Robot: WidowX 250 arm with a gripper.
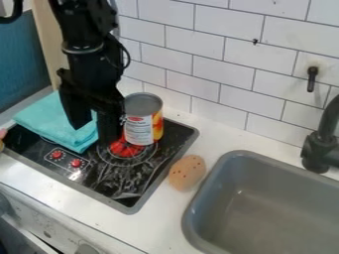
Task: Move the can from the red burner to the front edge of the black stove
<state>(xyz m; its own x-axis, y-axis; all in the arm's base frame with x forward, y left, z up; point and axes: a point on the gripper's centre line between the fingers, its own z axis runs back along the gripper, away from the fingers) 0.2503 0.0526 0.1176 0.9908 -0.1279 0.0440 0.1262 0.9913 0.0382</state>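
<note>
“Can (140, 125) standing where?”

“It's standing on the stove (136, 181), just beside the gripper (94, 135), near the towel (47, 121).”

“And the jaws?”

“They're hanging well apart, visibly gripping nothing, while the sponge (187, 173) is lying nearby.”

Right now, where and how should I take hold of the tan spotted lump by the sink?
Probably across the narrower middle of the lump, coming straight down from above: it looks rounded and longer than wide, and lies lengthwise between the stove and the sink.
</note>
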